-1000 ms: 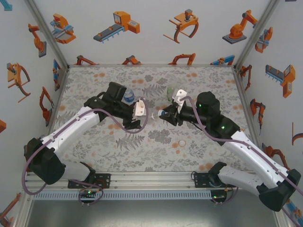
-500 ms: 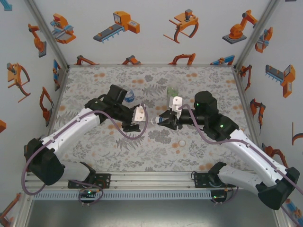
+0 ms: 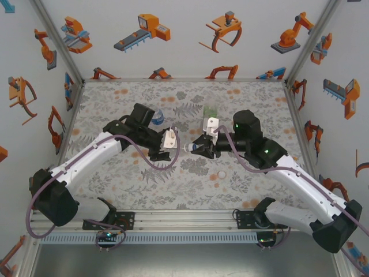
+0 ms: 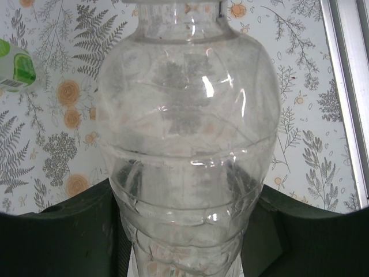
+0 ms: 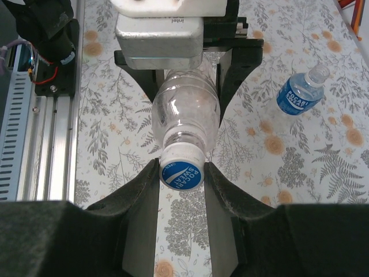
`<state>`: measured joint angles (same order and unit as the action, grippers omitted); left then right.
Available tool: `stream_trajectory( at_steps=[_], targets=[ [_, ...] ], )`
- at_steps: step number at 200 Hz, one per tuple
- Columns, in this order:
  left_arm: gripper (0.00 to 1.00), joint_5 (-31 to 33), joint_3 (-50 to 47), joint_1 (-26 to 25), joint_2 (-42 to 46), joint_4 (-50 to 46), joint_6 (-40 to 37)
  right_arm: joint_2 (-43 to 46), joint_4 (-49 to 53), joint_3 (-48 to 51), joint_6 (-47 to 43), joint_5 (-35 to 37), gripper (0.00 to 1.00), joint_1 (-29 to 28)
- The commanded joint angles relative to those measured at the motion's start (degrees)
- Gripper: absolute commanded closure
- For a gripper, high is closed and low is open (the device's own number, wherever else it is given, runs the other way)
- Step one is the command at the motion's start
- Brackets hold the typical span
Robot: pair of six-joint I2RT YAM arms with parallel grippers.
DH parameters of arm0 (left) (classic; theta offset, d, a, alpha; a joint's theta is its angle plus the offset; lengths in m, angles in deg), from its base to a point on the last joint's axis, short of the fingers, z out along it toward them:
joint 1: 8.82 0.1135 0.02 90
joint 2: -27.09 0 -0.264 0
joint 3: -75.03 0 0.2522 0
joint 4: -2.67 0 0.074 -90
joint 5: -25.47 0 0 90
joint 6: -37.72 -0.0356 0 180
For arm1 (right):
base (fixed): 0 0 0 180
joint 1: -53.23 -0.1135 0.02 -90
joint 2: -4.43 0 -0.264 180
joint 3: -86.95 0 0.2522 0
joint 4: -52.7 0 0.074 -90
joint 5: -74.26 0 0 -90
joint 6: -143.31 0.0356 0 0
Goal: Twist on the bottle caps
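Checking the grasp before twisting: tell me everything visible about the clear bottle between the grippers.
The clear bottle is thin see-through plastic, ribbed, with no label, and looks empty. It is held roughly level above the table, neck toward the right arm. The left gripper clamps its body from both sides. The right gripper pinches its cap, which has a white rim and a blue printed top and sits on the neck. How tight it is cannot be told.
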<state>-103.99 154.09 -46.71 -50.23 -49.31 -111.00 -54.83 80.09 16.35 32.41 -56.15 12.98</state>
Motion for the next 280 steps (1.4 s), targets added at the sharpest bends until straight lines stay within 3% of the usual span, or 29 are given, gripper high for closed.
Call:
stream_trajectory(
  at_steps=[1,118,153,177,211,251,280],
  targets=[
    [1.0,-2.0,0.6,-0.3,1.5,-0.7,-0.9,-0.8,-0.7,-1.9,-1.0,-1.0,0.91,0.1],
    [1.0,-3.4,0.6,-0.3,1.6,-0.7,-1.0,-4.4,-0.3,-3.3,-8.8,-6.3,0.93,0.2],
    [1.0,-3.3,0.7,-0.3,1.8,-0.7,-0.9,-5.8,0.5,-4.2,-6.6,-6.4,0.96,0.2],
    [1.0,-2.8,0.8,-0.3,1.8,-0.1,0.0,-6.6,-3.5,-3.1,8.0,-3.3,0.99,0.2],
    [1.0,-1.5,0.5,-0.2,2.2,2.4,2.4,-8.1,-10.2,-0.5,42.2,7.7,1.0,0.2],
    [1.0,-0.4,-0.9,0.1,3.0,6.6,6.1,-11.2,-8.9,0.7,79.7,15.2,1.0,0.2],
    [1.0,2.2,-0.7,0.3,2.6,8.3,8.8,-11.9,-3.5,1.7,96.5,18.9,0.99,0.2]
  ],
)
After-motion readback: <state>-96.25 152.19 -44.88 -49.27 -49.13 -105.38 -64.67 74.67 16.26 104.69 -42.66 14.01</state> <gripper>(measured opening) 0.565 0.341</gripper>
